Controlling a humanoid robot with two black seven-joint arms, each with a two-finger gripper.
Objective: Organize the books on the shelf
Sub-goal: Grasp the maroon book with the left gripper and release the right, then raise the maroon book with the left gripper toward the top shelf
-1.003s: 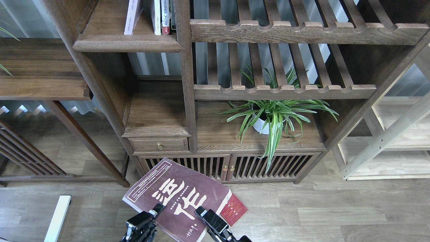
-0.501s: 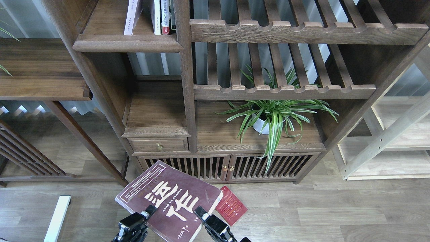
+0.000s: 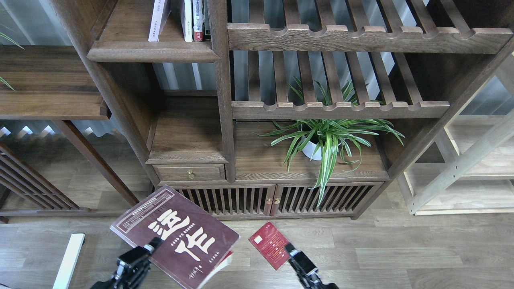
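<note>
The large maroon book (image 3: 176, 235) with big white characters is held tilted above the floor, low in the head view. My left gripper (image 3: 138, 257) is shut on its lower left edge, one finger on the cover. A red edge (image 3: 227, 257) shows under its lower right corner. My right gripper (image 3: 299, 261) is apart from the book, to its right; its fingers cannot be told apart. The shelf (image 3: 152, 51) is the solid board at the top left. The pale lavender book (image 3: 158, 20) leans on it. The red book with a yellow band is not clearly in view.
Thin white, red and dark volumes (image 3: 196, 20) stand at the shelf's right end. A small red card (image 3: 270, 245) lies by my right gripper's tip. A potted plant (image 3: 325, 140) sits on the cabinet top. Slatted racks (image 3: 341, 38) are at the right, pale shelving (image 3: 474, 160) at the far right.
My right gripper has let go of the maroon book and moved right. My left gripper has carried the book left, and the red card is now uncovered.
</note>
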